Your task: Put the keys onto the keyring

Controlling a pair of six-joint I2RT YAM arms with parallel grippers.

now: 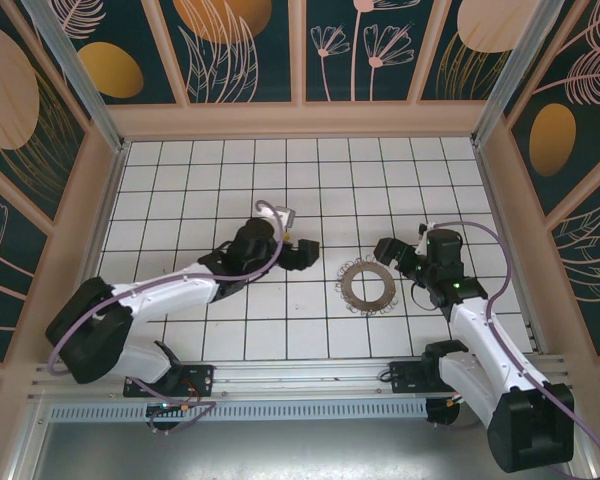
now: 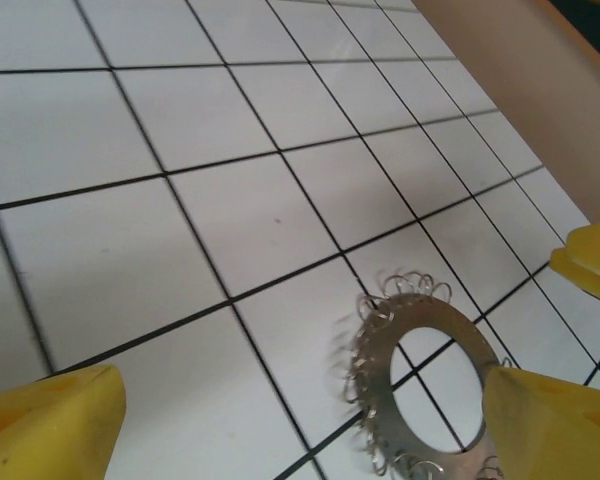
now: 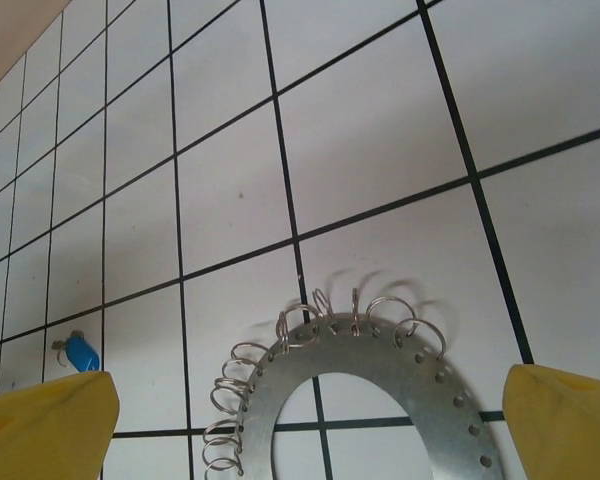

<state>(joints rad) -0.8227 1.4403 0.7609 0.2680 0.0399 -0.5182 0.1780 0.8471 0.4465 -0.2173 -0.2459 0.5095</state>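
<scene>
Since no key looks threaded yet, the left gripper [image 1: 307, 256] hangs over the tiled floor [image 1: 180, 200], its yellow fingers [image 2: 50, 430] spread wide and empty, likely ready to pick. A small blue key [image 3: 80, 352] lies apart from the keyring [image 1: 368, 286], which sits flat between both arms. The right gripper [image 1: 386, 252] is likewise spread, just beside the ring. The key's blade is hard to make out, and both wrist views cut off the ring's near edge.
</scene>
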